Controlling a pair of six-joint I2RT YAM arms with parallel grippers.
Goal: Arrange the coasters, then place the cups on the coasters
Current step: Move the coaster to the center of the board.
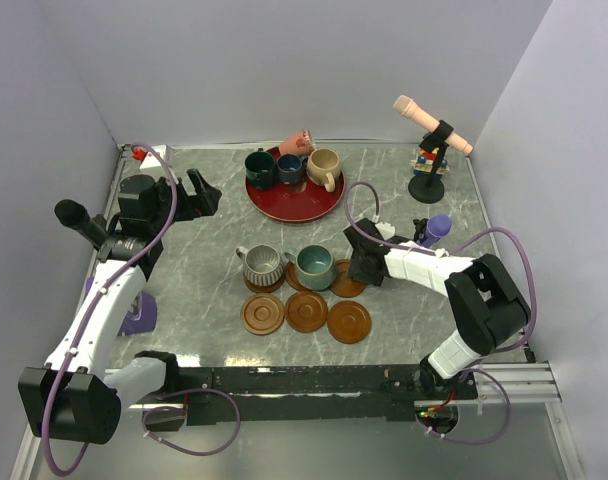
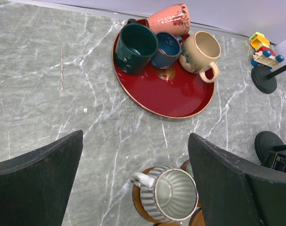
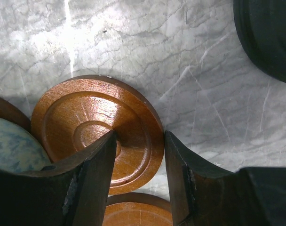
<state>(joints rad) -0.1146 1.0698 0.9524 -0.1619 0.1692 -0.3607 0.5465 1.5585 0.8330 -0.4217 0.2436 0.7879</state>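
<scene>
My right gripper is down on a brown coaster. One finger rests on its top near the centre, the other presses its outer rim. Beside it the teal cup and the grey ribbed cup each stand on a coaster. Three bare coasters lie in a row in front. The dark green, dark blue and beige cups stand on the red plate, and the pink cup lies tipped there. My left gripper hovers open and empty.
A peach microphone on a black stand and a small colourful toy are at the back right. A purple microphone stands just behind my right arm. A black microphone is at the left wall. White walls close in three sides.
</scene>
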